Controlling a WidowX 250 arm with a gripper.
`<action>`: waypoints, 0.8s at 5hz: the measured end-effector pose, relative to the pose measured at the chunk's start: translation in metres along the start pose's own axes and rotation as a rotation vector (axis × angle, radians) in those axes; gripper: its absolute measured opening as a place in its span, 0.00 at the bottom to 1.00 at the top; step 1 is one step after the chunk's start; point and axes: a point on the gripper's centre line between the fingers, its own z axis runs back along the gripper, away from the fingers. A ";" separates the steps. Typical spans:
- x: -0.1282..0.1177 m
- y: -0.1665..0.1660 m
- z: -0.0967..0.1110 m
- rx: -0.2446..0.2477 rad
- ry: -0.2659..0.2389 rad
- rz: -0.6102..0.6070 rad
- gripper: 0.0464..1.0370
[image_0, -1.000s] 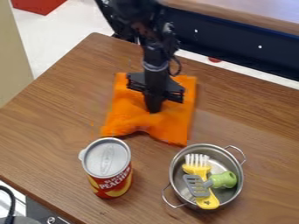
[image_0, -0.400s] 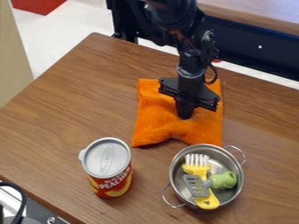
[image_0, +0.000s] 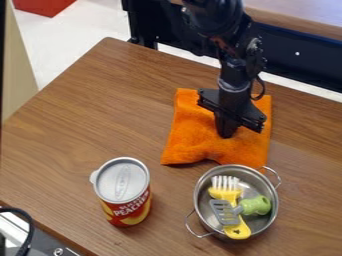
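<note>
The black gripper (image_0: 226, 134) points down onto the middle of an orange cloth (image_0: 194, 142), its fingers together and pinching the fabric, which creases around the tips. The cloth lies on the wooden table, with its lower right corner at the rim of a metal pot (image_0: 201, 194). In the pot are a yellow brush (image_0: 226, 190) with white bristles and a grey slotted spatula (image_0: 224, 212) with a green handle (image_0: 256, 205).
A red and yellow can (image_0: 122, 186) with a silver lid stands upright left of the pot. The wooden table (image_0: 80, 120) has its left edge running diagonally. A dark cable (image_0: 28, 232) and metal equipment are at the lower left corner.
Gripper and cloth have moved together to the right across the table, bringing the cloth's lower corner to the pot. The can and the pot have stayed in place.
</note>
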 end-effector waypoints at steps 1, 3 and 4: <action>-0.001 -0.003 0.001 -0.004 0.011 -0.044 0.01; -0.005 -0.005 0.001 -0.014 0.037 -0.051 0.01; 0.000 0.004 0.015 -0.027 0.032 0.002 0.01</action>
